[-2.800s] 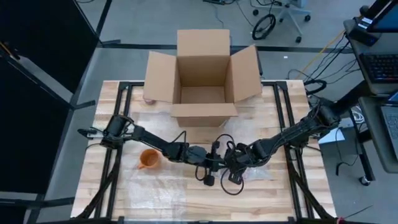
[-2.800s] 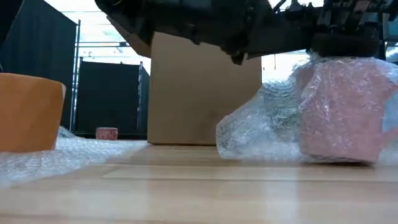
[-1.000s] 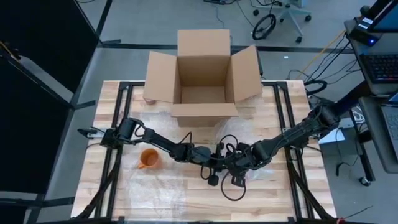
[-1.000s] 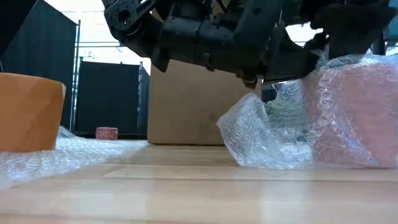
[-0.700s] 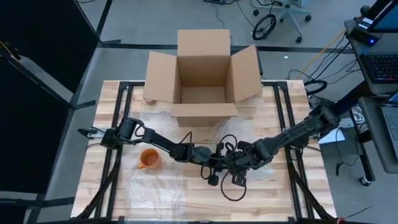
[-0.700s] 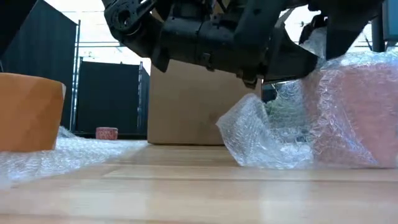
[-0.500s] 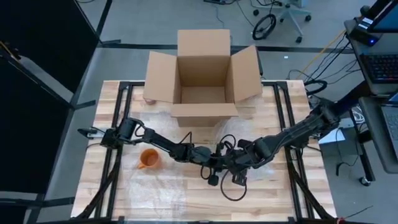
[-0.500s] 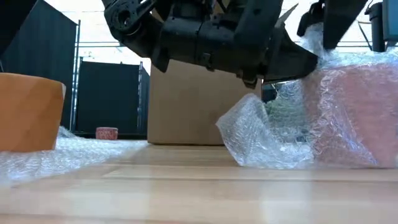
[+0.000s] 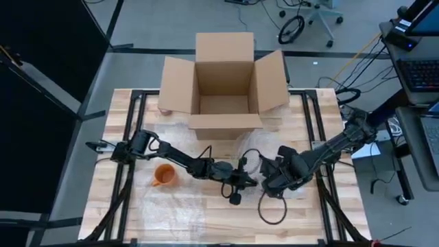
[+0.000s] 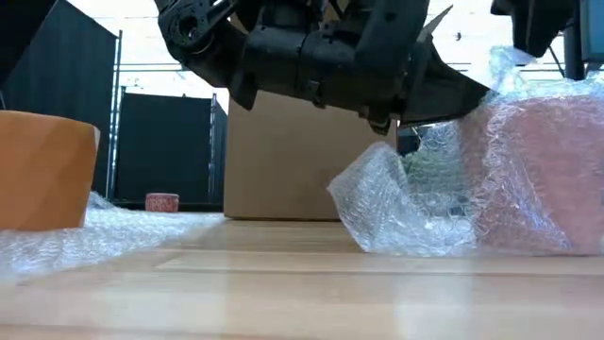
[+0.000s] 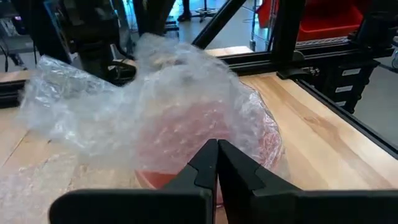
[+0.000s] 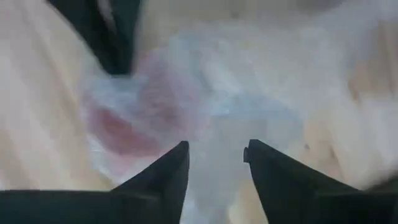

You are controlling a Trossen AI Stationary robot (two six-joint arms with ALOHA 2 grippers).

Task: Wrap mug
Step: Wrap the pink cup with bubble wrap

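Observation:
A pink mug (image 10: 540, 170) stands on the table right of centre, loosely covered in clear bubble wrap (image 11: 93, 106). My left gripper (image 11: 216, 149) reaches in from the left, shut, with its tips at the wrapped mug's upper edge (image 10: 475, 93). My right gripper (image 12: 216, 154) hovers open above the mug (image 12: 134, 118), clear of the wrap. From above, both grippers (image 9: 248, 180) (image 9: 272, 180) hide most of the mug. An orange mug (image 9: 164, 175) stands on a second bubble wrap sheet (image 9: 171, 209) at the left. My left gripper meets the bubble wrap on the pink mug's near upper side (image 11: 214, 134) with its shut fingertips. It comes nearly level from the table's left, slanting slightly down. Whether a layer of wrap is caught between the fingers, I cannot tell. The mug stands on the table.
An open cardboard box (image 9: 223, 89) stands at the table's far middle, with a small pink thing (image 10: 162, 201) beside its left flap. Loose wrap spreads toward the box (image 9: 257, 145). A black cable loops onto the table near the front (image 9: 274, 209).
My right gripper has risen off the top of the wrapped pink mug and drawn a little toward the table's right edge. The wrap on top of the mug has sprung up slightly. My left gripper has kept still at the mug.

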